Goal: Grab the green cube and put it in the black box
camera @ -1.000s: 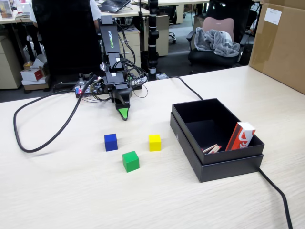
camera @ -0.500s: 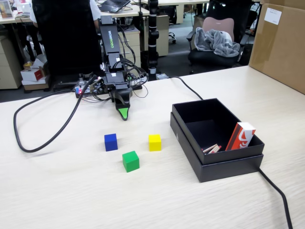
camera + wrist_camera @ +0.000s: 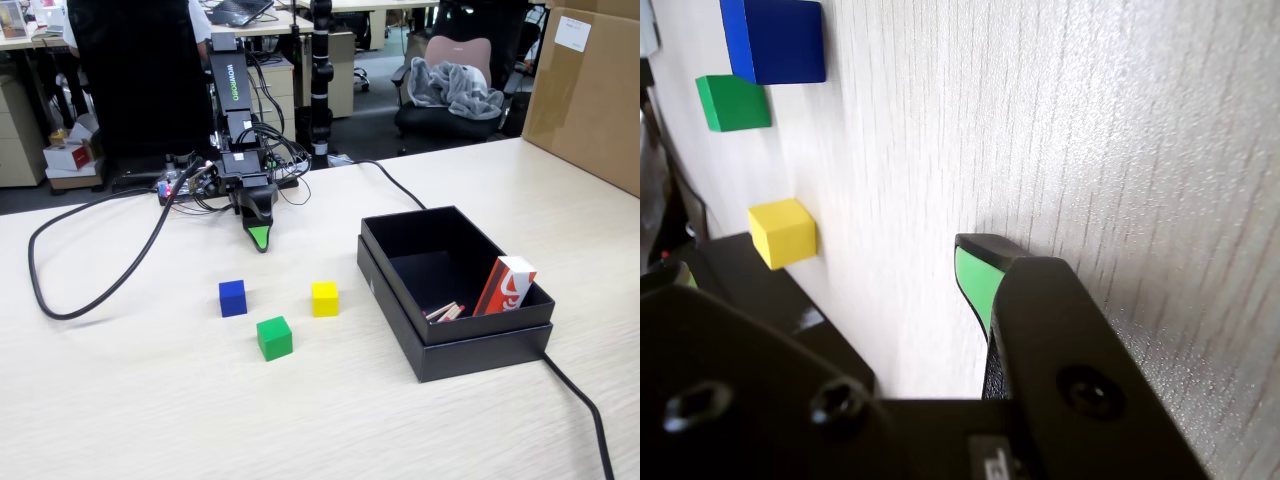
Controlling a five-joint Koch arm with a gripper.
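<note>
Fixed view and wrist view. The pale wood-grain worktop (image 3: 150, 420) is carrying all the objects, in an office room with desks behind. A big brown cardboard carton (image 3: 590, 95) is standing at the worktop's far right edge, and an office chair (image 3: 455, 90) draped with grey cloth is sitting on the floor beyond. The black box (image 3: 450, 345) is lying open at right, holding a red-and-white packet (image 3: 505, 283) leaning against its near wall beside small wooden sticks (image 3: 443, 312). The arm (image 3: 232, 110) is standing at the rear, its gripper (image 3: 259, 238) pointing down at the worktop well behind the cubes; the jaws are parted, a green tip showing on each in the wrist view. A black cable (image 3: 90, 290) is looping at left. The green cube (image 3: 274, 338) is resting on the worktop, nearest the camera, apart from the blue cube (image 3: 232, 298) and the yellow cube (image 3: 324, 298), with open worktop between it and the box.
</note>
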